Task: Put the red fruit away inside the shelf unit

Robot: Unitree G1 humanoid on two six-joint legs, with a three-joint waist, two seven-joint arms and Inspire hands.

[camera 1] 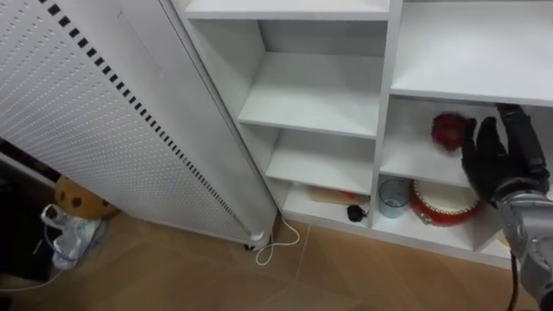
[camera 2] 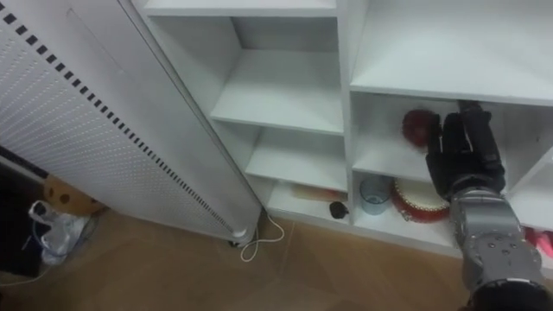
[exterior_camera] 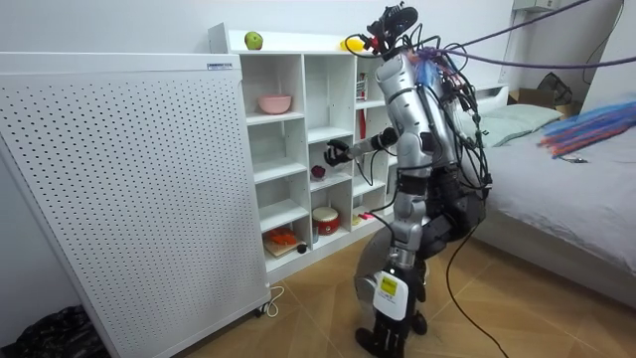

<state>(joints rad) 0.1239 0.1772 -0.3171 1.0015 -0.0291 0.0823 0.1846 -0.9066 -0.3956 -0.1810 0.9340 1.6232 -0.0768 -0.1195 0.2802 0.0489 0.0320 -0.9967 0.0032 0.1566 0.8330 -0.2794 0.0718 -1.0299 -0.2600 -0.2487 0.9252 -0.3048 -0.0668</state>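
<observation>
A dark red fruit [camera 1: 448,131] lies on a middle shelf of the white closet [camera 1: 320,95], in its right-hand column. My right hand [camera 1: 497,160] is just to the right of the fruit. Its fingers are stretched upward and open, with the thumb close beside the fruit and not curled round it. From the room view, I stand facing the closet with that hand [exterior_camera: 336,152] reaching into the fruit's own shelf. A green apple [exterior_camera: 253,41] and a yellow fruit [exterior_camera: 350,44] sit on the closet's top.
Below the fruit's shelf stand a round red tin [camera 1: 442,203], a blue glass [camera 1: 394,196] and a small black object [camera 1: 354,212]. A pink bowl [exterior_camera: 275,103] sits higher up. A white perforated panel [camera 1: 104,112] leans at my left, with a white cable [camera 1: 276,246] on the floor.
</observation>
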